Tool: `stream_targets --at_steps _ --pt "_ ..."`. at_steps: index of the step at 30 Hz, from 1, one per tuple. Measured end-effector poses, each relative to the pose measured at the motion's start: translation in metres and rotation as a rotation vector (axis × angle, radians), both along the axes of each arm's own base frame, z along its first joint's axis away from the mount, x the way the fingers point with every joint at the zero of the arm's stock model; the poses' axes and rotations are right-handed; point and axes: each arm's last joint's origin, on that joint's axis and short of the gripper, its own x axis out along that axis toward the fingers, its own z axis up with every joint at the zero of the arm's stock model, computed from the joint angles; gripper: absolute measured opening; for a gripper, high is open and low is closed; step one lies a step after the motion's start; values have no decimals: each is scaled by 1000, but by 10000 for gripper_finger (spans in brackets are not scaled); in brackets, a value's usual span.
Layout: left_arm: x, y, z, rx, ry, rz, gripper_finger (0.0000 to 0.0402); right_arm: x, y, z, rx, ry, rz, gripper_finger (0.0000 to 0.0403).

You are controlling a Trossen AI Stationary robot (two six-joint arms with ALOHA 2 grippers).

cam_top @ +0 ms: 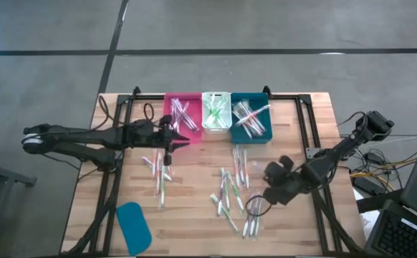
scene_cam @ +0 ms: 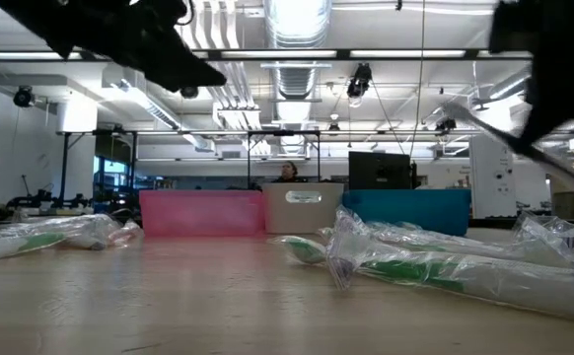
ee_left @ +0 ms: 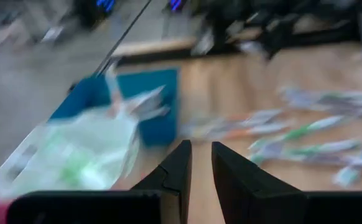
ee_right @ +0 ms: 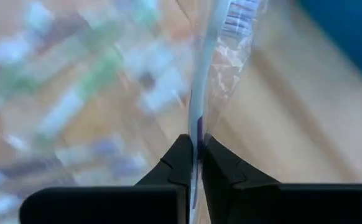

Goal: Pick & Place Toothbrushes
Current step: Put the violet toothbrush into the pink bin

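Wrapped toothbrushes (cam_top: 231, 192) with whitish handles and purple, green or orange accents lie scattered on the wooden table; others fill the pink bin (cam_top: 182, 115), white bin (cam_top: 214, 111) and teal bin (cam_top: 250, 118) at the far edge. My left gripper (cam_top: 185, 140) hovers just in front of the pink bin, its fingers (ee_left: 176, 168) a narrow gap apart with nothing between them. My right gripper (cam_top: 268, 178) is low over the near right part of the scatter, shut on one wrapped toothbrush (ee_right: 215, 56). My right gripper pinches a wrapped toothbrush with a purple accent by its thin handle (ee_right: 197, 127) between the two fingers. The brush and its clear wrapper (ee_right: 237, 37) lie across the fingertips, sticking out on both sides. Whether it still rests on the table, I cannot tell.
A flat teal lid (cam_top: 133, 226) lies at the near left of the table. A black frame (cam_top: 305, 122) borders the work area on both sides. More wrapped brushes (scene_cam: 435, 261) lie close to the low camera. A small group of brushes (cam_top: 158, 172) sits below the left gripper.
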Motion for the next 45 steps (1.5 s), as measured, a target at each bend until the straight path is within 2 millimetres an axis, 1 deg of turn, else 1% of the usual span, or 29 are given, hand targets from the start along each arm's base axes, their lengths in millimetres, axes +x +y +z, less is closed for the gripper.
stream_targets --at_steps 2,4,7,10,14,18,24,29,31,35,41,45 --pt "0 -2 -7 5 -74 -68 80 13 -2 8 -67 -101 70 14" --pt "-1 -3 -15 4 -159 -105 102 27 -5 17 -148 -203 140 14" --pt "-2 -4 -24 -22 -269 -112 140 46 -10 30 -248 -339 234 14" --pt "-1 -4 -31 -28 -316 -129 169 63 -16 43 -352 -459 296 14" --pt "7 -6 -34 -27 -345 -200 183 81 -29 56 -479 -576 336 13" --pt "24 -5 -27 -19 -356 -233 182 98 -40 59 -507 -670 415 13" --pt "53 -3 -28 -6 -315 -260 182 116 -50 59 -591 -705 438 13" --pt "74 -1 -27 0 -303 -277 181 129 -54 68 -619 -734 476 13" --pt "82 0 -26 6 -302 -286 181 133 -58 68 -635 -717 473 13" --pt "88 0 -23 33 -299 -307 181 136 -67 69 -632 -712 445 13" --pt "86 0 -15 73 -330 -310 181 138 -76 67 -597 -726 461 13" --pt "88 1 -14 73 -320 -308 179 141 -77 74 -622 -740 462 13"
